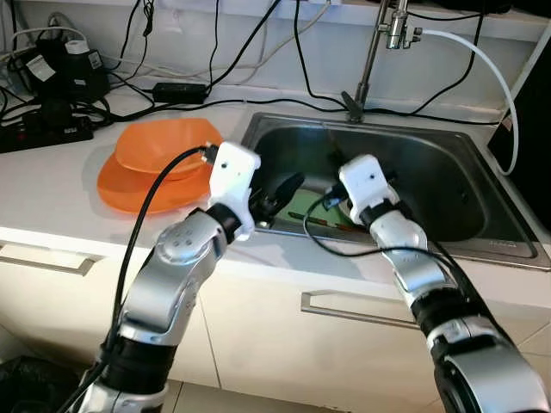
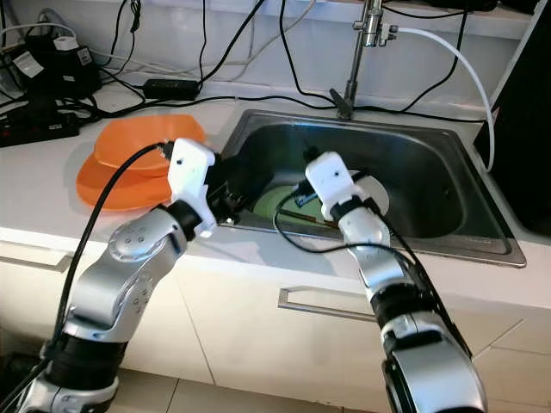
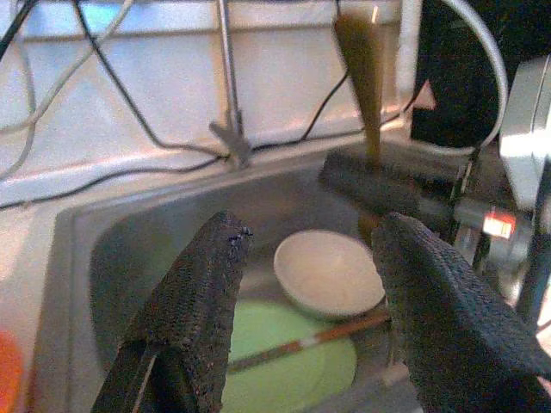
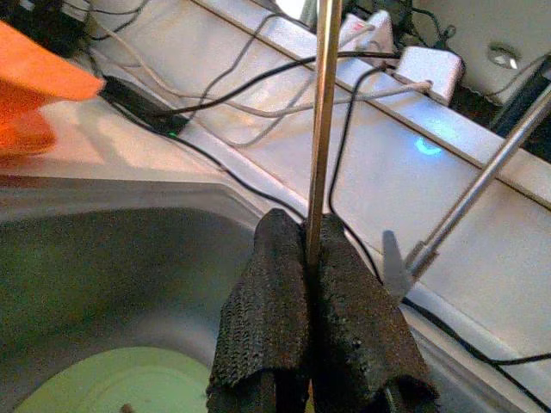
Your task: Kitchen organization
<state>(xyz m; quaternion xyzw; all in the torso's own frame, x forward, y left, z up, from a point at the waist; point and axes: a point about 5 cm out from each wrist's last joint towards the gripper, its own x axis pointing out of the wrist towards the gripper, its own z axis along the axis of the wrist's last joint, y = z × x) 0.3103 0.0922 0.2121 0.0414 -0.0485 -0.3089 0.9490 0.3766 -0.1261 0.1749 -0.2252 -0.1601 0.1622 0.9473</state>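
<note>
White kitchen counter (image 1: 52,194) under a tangle of black cables, with a stainless steel sink (image 1: 448,185) set into it and a tall faucet (image 1: 372,60) rising at the back rim. An orange bowl stacked on an orange plate (image 1: 155,163) on the counter, just beside the sink's left edge. Down in the basin, a pale green plate (image 3: 293,361) with a white bowl (image 3: 329,274) resting beside and partly over it, and one brown chopstick (image 3: 301,344) lying across the plate. Left gripper (image 3: 310,301) at the sink's near-left corner, black fingers (image 3: 194,310) spread wide and holding nothing, aimed over the plate and bowl. Right gripper (image 4: 312,284) above the basin near the white bowl, its fingers pressed tight together on a second chopstick (image 4: 325,112), thin, brownish and standing upright out of the pinch. White hose (image 1: 491,69) curving from the faucet down toward the sink's right side. Power strip (image 1: 43,129) and adapters at the counter's far-left corner, against the wall. White drawer fronts with metal handles (image 1: 353,310) below the counter edge.
</note>
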